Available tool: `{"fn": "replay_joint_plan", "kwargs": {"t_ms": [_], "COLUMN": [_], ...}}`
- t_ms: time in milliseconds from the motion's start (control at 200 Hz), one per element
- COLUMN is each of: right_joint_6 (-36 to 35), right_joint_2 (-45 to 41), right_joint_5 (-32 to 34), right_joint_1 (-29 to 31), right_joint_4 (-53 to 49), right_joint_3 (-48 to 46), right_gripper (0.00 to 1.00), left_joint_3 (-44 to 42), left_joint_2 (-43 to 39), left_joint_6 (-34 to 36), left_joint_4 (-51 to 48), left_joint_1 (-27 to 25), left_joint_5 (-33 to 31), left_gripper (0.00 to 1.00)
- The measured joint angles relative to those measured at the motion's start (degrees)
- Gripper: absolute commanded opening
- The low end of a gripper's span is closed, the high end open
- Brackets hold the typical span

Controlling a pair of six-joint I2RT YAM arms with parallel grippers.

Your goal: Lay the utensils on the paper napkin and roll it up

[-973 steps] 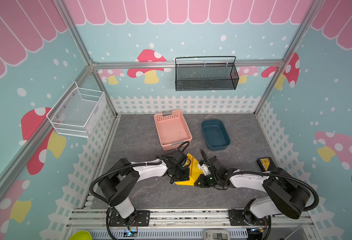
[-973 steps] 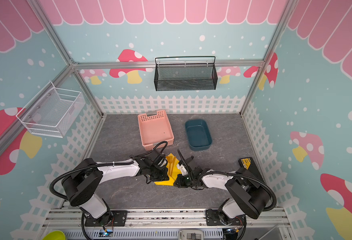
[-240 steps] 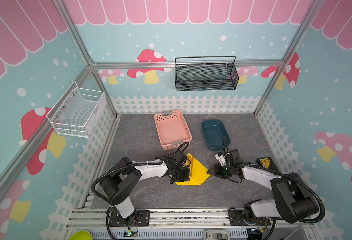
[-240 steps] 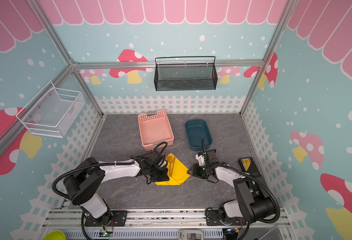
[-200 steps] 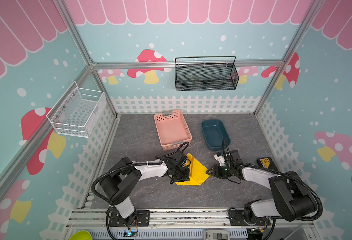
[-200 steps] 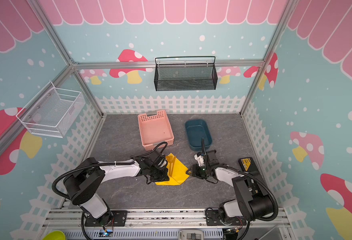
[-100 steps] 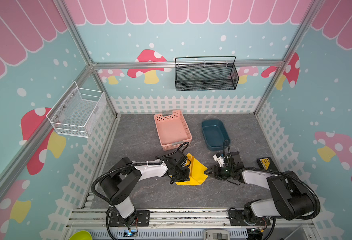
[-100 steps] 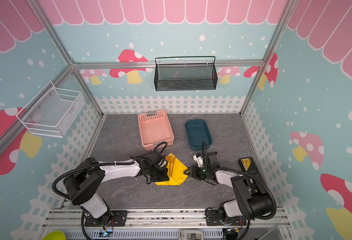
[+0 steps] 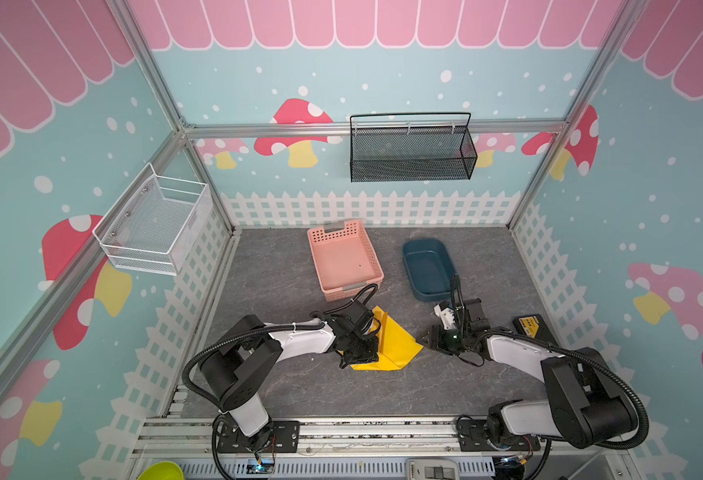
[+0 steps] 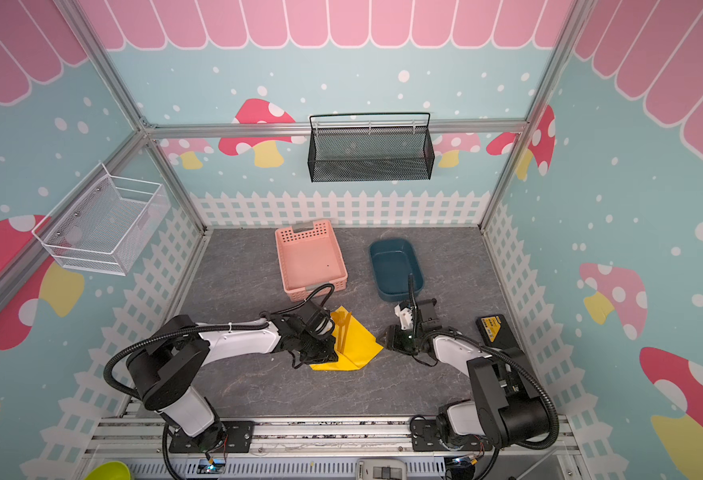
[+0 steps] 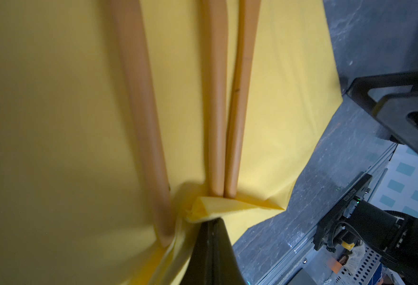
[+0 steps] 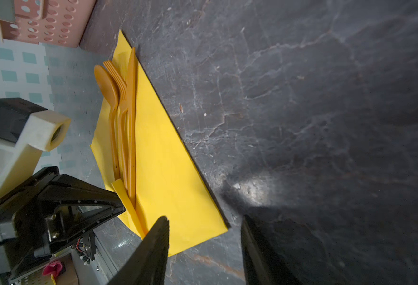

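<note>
Since a second earlier, the right gripper (image 9: 429, 337) had crept rightward, to just beside the right corner of the thin, bright yellow paper napkin (image 9: 397, 349). In both top views a grey marbled counter (image 9: 283, 390) lay between teal mushroom-patterned walls (image 9: 383, 83), with a pink perforated plastic basket (image 9: 343, 259) and a dark blue tray (image 10: 393, 266) behind the napkin. The left wrist view showed the left gripper (image 11: 209, 229) clenched on a crumpled napkin corner, with three slim orange-tan utensils (image 11: 218, 111) lying on the sheet. The right wrist view showed the right jaws parted and empty at the napkin's corner.
</note>
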Motion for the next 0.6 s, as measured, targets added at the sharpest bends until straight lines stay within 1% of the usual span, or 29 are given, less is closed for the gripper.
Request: {"fn": "replay_joint_plan", "kwargs": {"t_ms": [85,165,410,595], "right_joint_6": [-0.3,-0.5,1.2,3.9], "right_joint_2": [0.3,1.3,5.5,6.4], "right_joint_5": [-0.4,-2.4,-12.7,-17.4], "right_joint_1": [0.0,-0.3,-0.4,-0.4], "right_joint_4": [0.1,1.2,9.9,14.4], "right_joint_3": [0.0,0.0,-2.6,-5.1], "right_gripper": [0.49,0.48,0.47,0.47], "left_joint_3": [0.0,0.0,0.0,0.0], "left_joint_2": [0.0,0.0,0.0,0.0], "left_joint_6": [0.0,0.0,0.0,0.0], "left_joint_4": [0.0,0.0,0.0,0.0], "left_joint_1": [0.0,0.0,0.0,0.0], "left_joint_5": [0.0,0.0,0.0,0.0], "left_gripper": [0.03,0.03,0.03,0.03]}}
